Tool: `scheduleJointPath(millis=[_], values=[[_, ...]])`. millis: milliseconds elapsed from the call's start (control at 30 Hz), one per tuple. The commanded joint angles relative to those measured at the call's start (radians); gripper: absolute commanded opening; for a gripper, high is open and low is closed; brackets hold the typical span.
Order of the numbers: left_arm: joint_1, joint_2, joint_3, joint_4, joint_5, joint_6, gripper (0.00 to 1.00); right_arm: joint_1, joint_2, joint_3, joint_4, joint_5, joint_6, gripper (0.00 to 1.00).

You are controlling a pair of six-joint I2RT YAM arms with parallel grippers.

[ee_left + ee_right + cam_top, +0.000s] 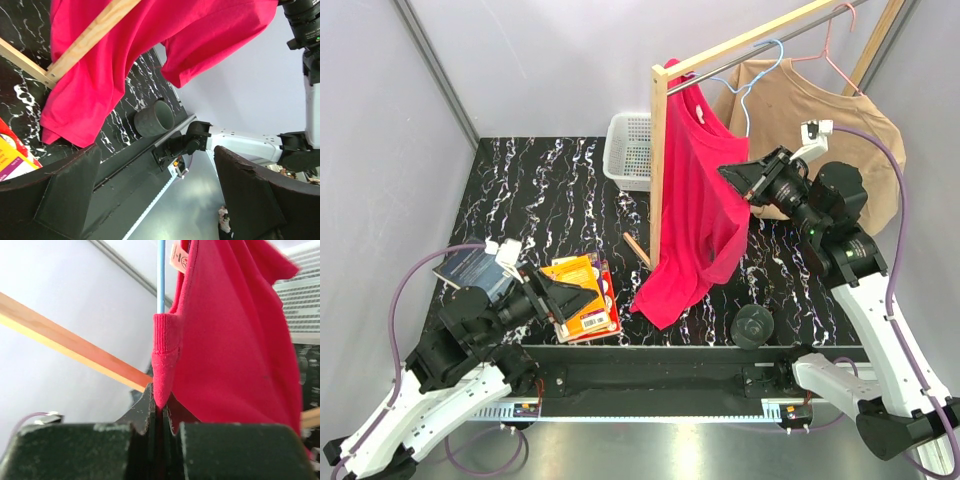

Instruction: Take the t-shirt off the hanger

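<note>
A red t-shirt [695, 200] hangs on a light blue wire hanger [748, 85] from the rail of a wooden rack [658, 160]. My right gripper [740, 178] is shut on a fold of the shirt's collar edge at its right side. In the right wrist view the jaws [160, 407] pinch the red collar [165, 357], with the blue hanger wire [160, 275] rising above it. My left gripper [558, 298] is open and empty, raised at the front left over a stack of books. In the left wrist view the shirt's hem [85, 100] hangs ahead of it.
A tan shirt [810, 110] hangs on a pink hanger [835, 50] at the back right. A white basket [630, 150] stands behind the rack. An orange-topped stack of books, a dark book [470, 268] and a dark cup lie on the marbled black table.
</note>
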Motion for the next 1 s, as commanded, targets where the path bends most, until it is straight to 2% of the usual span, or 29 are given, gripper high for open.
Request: scheduleJointPath(millis=[0, 133, 400, 700, 967], values=[[-0.003, 0.008, 0.014, 0.064, 0.063, -0.018, 0.99, -0.001, -0.011, -0.007, 0.202, -0.08, 0.202, 0.0], [-0.002, -0.023, 0.006, 0.064, 0.067, -0.029, 0.99, -0.005, -0.003, -0.025, 0.319, -0.113, 0.293, 0.0], [-0.003, -0.096, -0.006, 0.048, 0.061, -0.055, 0.99, -0.012, -0.031, -0.067, 0.458, -0.076, 0.418, 0.0], [-0.003, -0.087, 0.015, 0.025, 0.063, -0.055, 0.99, -0.052, -0.025, -0.082, 0.592, -0.048, 0.546, 0.0], [-0.002, -0.089, 0.025, 0.003, 0.044, -0.046, 0.99, -0.092, -0.058, -0.14, 0.63, -0.054, 0.579, 0.0]])
